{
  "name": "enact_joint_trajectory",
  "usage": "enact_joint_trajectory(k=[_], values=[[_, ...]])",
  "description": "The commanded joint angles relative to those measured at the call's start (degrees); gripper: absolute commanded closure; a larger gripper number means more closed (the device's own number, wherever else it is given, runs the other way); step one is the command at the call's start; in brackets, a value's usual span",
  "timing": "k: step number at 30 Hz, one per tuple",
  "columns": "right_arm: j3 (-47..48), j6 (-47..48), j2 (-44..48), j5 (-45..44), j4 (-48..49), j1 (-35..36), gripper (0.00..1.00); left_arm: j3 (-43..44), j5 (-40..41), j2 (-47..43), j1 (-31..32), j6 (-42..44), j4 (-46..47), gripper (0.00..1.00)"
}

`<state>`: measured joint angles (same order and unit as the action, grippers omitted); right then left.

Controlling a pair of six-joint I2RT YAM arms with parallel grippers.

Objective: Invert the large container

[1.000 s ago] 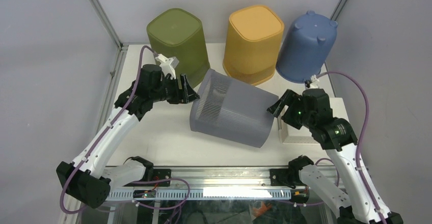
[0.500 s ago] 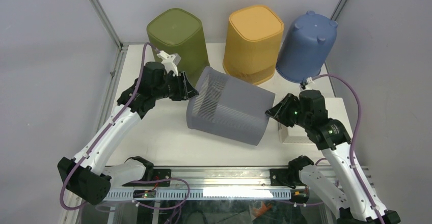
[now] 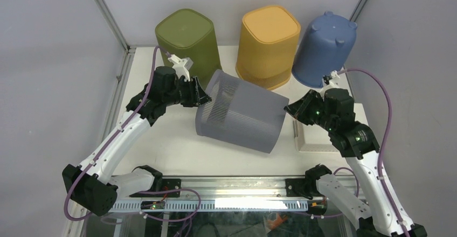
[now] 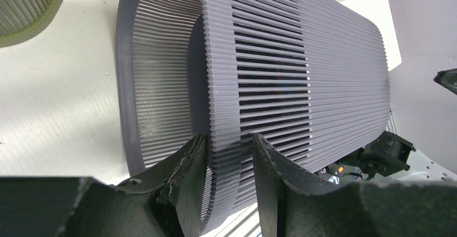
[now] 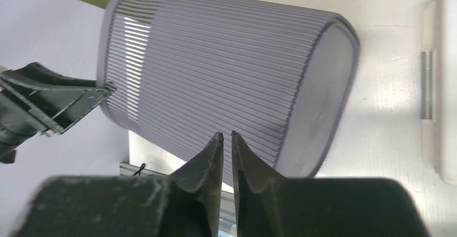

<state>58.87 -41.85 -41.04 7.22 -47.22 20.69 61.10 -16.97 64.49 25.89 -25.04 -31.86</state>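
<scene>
Left wrist: left gripper clamps the rim of the grey slatted bin — sideways, not yet inverted — right gripper jaws shut.

Lab test cell: grey panel walls, aluminium frame, white table.

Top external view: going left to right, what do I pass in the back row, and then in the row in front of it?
Back row: olive-green bin → orange bin → blue bin. In front: left gripper → grey slatted container → right gripper.
</scene>
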Motion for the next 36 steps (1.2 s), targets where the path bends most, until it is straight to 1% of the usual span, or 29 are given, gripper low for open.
enact_joint_trajectory(k=[1,5,6,7,9,12,13,15,16,20,22,30,36], values=[[2.8,2.5,-1.3,-5.9,-3.2,-0.1,0.81,0.8,2.1,-0.9,0.0,0.9,0.0,0.64],[2.8,3.5,-3.1,-7.1,-5.4,-0.1,0.7,3.6,4.2,-1.3,0.1,1.0,0.0,0.63],[2.5,3.5,-3.0,-6.9,-5.0,-0.1,0.65,4.2,4.6,-1.3,0.1,1.1,0.0,0.63],[2.3,3.5,-2.7,-6.7,-4.6,-0.1,0.6,4.9,5.1,-1.3,0.1,1.3,0.0,0.61],[1.8,3.3,-2.4,-5.5,-3.3,-0.1,0.51,5.8,5.6,-0.9,0.1,1.7,0.0,0.54],[0.6,2.5,-2.3,-4.0,-2.0,-0.1,0.4,6.7,6.4,-0.2,0.1,1.8,0.0,0.46],[0.1,2.3,-2.4,-3.6,-1.6,-0.1,0.38,6.9,6.8,0.0,0.1,1.8,-0.1,0.44],[-0.7,1.9,-2.3,-3.0,-0.9,-0.2,0.37,7.4,7.9,0.3,0.1,1.9,0.0,0.44],[-1.3,1.7,-2.3,-2.5,-0.3,-0.2,0.37,7.8,8.5,0.4,0.1,1.8,0.0,0.47],[-3.8,0.5,-2.3,-0.1,2.5,-0.2,0.38,9.0,11.9,1.4,0.2,2.9,-0.3,0.62],[-4.9,-0.1,-2.4,1.3,3.9,-0.3,0.39,8.6,13.4,1.8,0.2,3.6,-0.4,0.65],[-9.1,-2.0,-2.0,4.1,8.7,-0.7,0.41,5.3,14.5,4.0,0.2,4.3,-0.3,0.66],[-10.8,-3.0,-1.7,6.0,11.1,-0.9,0.41,4.1,15.6,3.9,0.2,4.3,0.1,0.67]])
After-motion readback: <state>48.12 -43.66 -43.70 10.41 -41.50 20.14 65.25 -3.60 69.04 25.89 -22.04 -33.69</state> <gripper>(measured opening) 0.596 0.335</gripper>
